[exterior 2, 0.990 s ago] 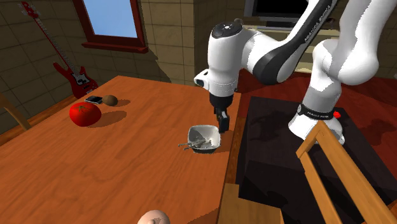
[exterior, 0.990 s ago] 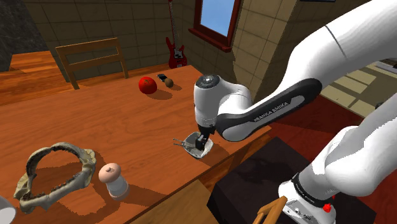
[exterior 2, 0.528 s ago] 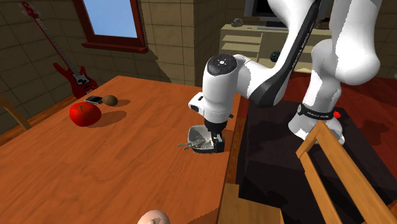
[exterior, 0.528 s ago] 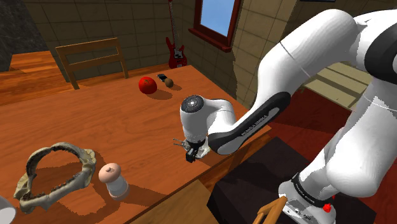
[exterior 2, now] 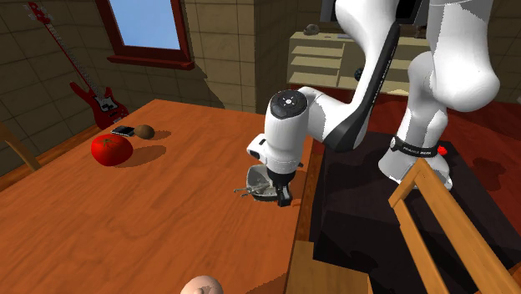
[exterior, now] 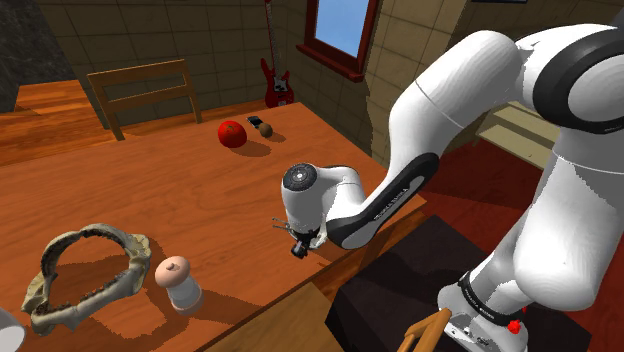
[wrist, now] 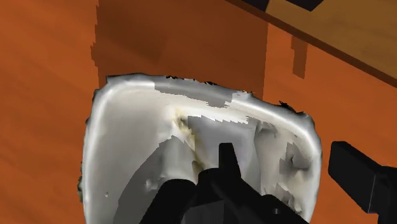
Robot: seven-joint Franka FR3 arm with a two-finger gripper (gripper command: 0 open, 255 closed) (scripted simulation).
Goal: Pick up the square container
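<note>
Approach ending, grasp pending: the gripper (wrist: pixel 286 167) stands open at the table's (exterior 2: pixel 167 217) edge, one finger inside the pale square container (wrist: pixel 137 146) and one outside its wall, clasping nothing; the next move calls for closing on that wall, then lifting

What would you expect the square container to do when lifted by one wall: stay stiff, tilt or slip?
The container looks thin-walled and rigid, so it probably keeps its shape and weighs little. The hand straddles just one wall, so the container may tilt once lifted. Its smooth, pale surface could prove slippery.
</note>
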